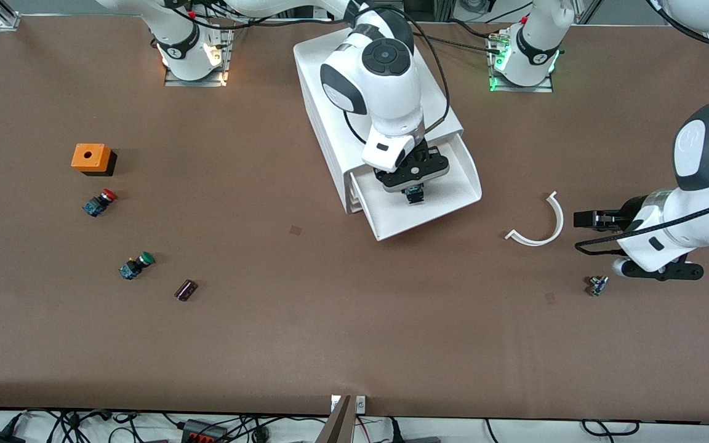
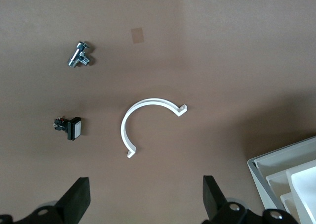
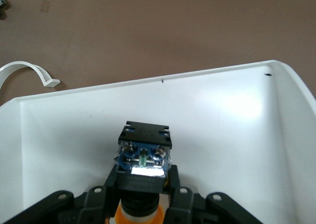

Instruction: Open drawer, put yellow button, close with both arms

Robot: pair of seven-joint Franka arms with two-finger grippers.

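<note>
1. Drawer (image 1: 453,203) stands pulled out from the white cabinet (image 1: 330,111), tray open toward the front camera. Opening looks done; the step in hand is placing.
2. Right end effector (image 1: 414,192) is over the open tray, clenched on the yellow button (image 3: 143,159). Right wrist view: fingers clamp the black-and-blue body, the orange cap sits back by the palm, the terminal end points at the tray floor.
3. Left end effector (image 2: 145,204) hangs over the bench toward the left arm's end, released and empty, fingers well apart, waiting. Below it lie a white curved clip (image 2: 148,120), a small metal fitting (image 2: 79,55) and a small black switch (image 2: 69,127).
4. To place well, I judge: lower until the button is close to the tray floor, then let go, so it neither bounces nor rolls.
5. Keep clear of the tray walls and cabinet front on the way out.
6. Risk: released tall end down, the button may topple; harmless if inside the rim.
</note>
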